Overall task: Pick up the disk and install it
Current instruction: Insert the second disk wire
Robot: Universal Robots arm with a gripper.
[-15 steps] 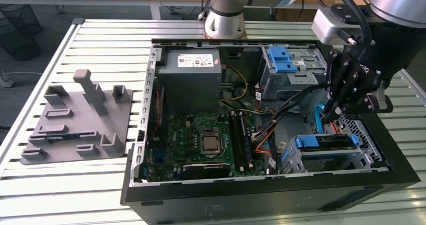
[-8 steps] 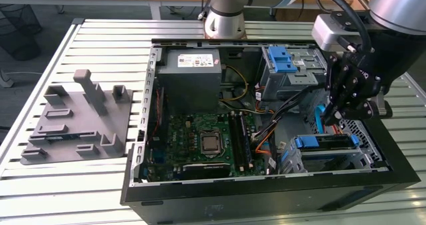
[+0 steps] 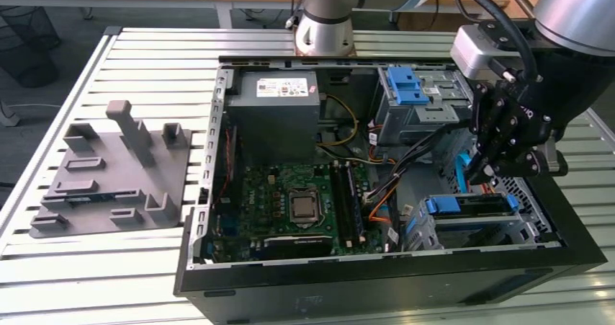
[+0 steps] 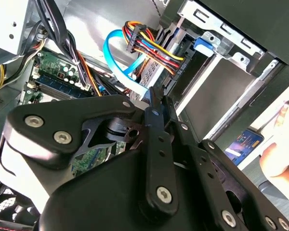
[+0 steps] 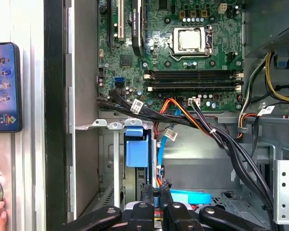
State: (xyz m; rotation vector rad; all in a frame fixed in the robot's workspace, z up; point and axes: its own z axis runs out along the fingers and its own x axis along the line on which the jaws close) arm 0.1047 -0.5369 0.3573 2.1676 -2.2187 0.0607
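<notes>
Gripper [image 5: 156, 196] is being held over the bay, whether clenched cannot be told; in the exterior view, disk [image 3: 476, 207] is lying just below it, long axis running left-right.

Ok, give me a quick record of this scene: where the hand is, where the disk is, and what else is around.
setting: open computer case on a slatted metal table
hand: inside the case, over the lower drive bay
disk: lying in that bay, blue end toward the motherboard
hand-disk contact: cannot tell
nearby: grey power supply; grey fixture on the table, at the exterior view's left of the case
</notes>
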